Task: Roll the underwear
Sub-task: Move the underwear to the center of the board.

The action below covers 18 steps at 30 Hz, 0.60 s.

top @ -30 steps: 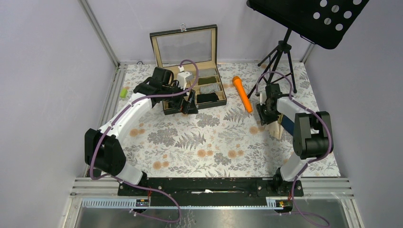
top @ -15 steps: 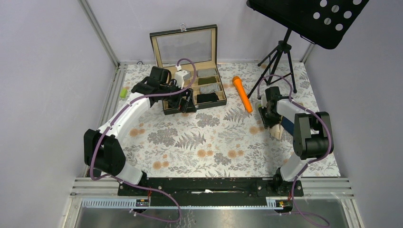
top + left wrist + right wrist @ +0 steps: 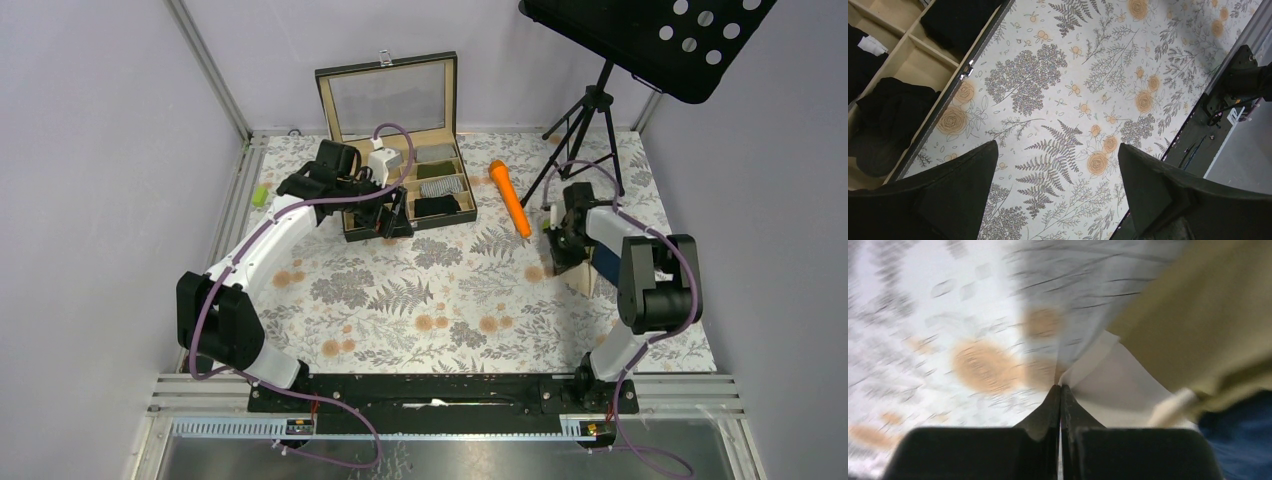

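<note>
Floral tablecloth [image 3: 420, 290] is smearing across my right wrist view, so detail there is escaping me, and from above the right arm [image 3: 655, 280] is covering most of the underwear pile [image 3: 582, 278]. I'm seeing the right claw [image 3: 1060, 390] pressed fully closed, tips touching a white cloth corner [image 3: 1118, 385]; I cannot tell whether any is pinched. Olive-tan underwear [image 3: 1198, 325] is lying just beyond the tips, with navy underwear [image 3: 1238, 432] beside it. The left claw [image 3: 1057, 150] is hanging wide open, holding nothing, beside the wooden box [image 3: 943, 107].
</note>
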Motion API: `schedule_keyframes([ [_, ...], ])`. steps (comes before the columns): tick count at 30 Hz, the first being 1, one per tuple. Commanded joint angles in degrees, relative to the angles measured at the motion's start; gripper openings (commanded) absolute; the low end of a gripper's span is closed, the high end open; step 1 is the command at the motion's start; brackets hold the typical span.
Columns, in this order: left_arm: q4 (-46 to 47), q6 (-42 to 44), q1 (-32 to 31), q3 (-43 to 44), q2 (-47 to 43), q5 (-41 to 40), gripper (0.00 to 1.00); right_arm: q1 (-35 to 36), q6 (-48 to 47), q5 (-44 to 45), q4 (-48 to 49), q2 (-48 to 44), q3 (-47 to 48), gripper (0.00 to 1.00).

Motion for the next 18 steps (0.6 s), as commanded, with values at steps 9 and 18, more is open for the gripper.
schedule_keyframes([
  [9,1.5,9.6,-0.5,-2.0,-4.4,5.3,0.95,25.6,-7.7,-29.4,-16.7,-11.9,2.1,0.0],
  [18,2.6,22.8,-3.2,-10.9,-13.3,4.0,0.94,30.3,-8.0,-39.7,-18.6,-4.6,14.5,0.0],
])
